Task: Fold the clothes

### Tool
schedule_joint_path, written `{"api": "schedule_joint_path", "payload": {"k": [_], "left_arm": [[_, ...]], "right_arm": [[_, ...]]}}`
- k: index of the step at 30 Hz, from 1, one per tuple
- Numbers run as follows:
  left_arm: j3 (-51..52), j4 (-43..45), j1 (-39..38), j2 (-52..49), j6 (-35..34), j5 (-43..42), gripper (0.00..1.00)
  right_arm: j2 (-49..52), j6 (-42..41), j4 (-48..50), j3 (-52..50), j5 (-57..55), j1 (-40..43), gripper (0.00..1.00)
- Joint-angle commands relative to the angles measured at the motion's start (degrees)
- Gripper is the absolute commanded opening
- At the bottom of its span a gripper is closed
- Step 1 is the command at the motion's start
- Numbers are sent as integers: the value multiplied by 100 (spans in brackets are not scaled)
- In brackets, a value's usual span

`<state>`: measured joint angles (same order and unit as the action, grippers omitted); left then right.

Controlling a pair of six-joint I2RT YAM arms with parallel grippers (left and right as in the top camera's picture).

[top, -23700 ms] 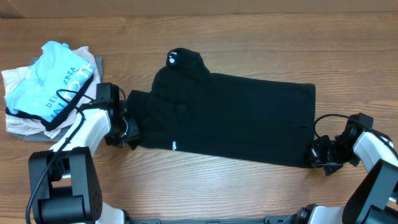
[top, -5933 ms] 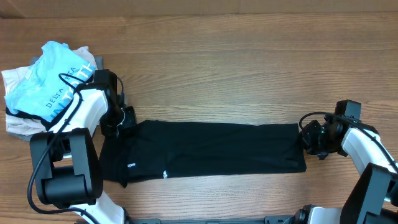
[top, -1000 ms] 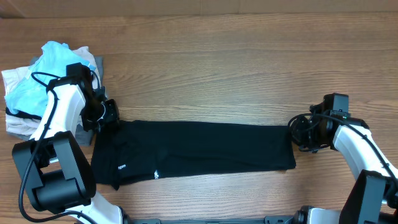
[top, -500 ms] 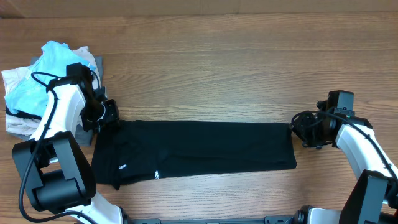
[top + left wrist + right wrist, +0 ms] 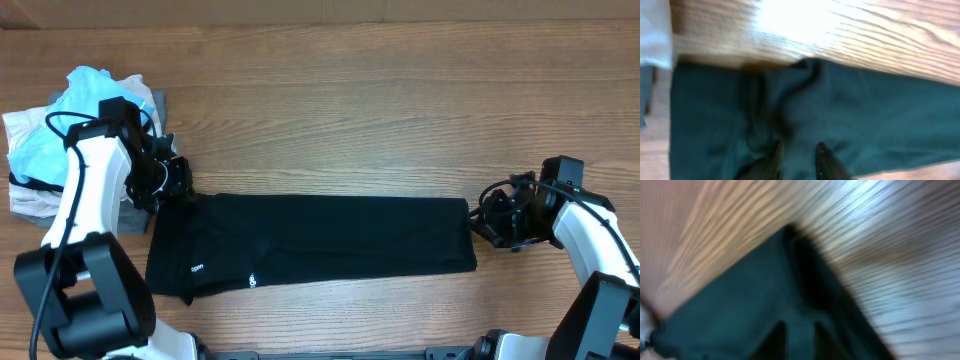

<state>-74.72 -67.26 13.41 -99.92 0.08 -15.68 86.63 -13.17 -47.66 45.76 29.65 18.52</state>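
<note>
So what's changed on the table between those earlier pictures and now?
Since the earliest picture the black shirt has gone from a broad spread to a long narrow strip lying nearer the robot. In the last second the right fingers drew back rightward, off the shirt's right end. The left fingers stayed at its far left corner, and the pile of clothes did not move.

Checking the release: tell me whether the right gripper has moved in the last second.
Yes. The right gripper has shifted rightward, away from the right end of the black shirt, which stayed put.
</note>
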Motion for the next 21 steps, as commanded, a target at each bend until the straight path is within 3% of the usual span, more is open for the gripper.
{"api": "schedule_joint_path", "payload": {"k": [1,4,8,14,17,21], "left_arm": [[-31,-138,-184,179,166,-234,4],[321,-4,-339,179,44,-240,5],[1167,651,-509,177,-483,-238,4],[2507,1878,-529,177,-1316,-240,4],[2889,2594,-577,177,-1517,-234,4],[3171,3427,-680,157,-1753,-210,4]], "right_arm": [[-52,398,-105,114,752,-120,13],[-52,-13,-297,114,299,-133,4],[-46,-363,-284,-33,-267,-140,4],[-46,-905,702,-800,-264,-404,4],[-15,-1436,1456,-1231,-280,-570,5],[160,-2033,1738,-1303,-754,-577,5]]}}
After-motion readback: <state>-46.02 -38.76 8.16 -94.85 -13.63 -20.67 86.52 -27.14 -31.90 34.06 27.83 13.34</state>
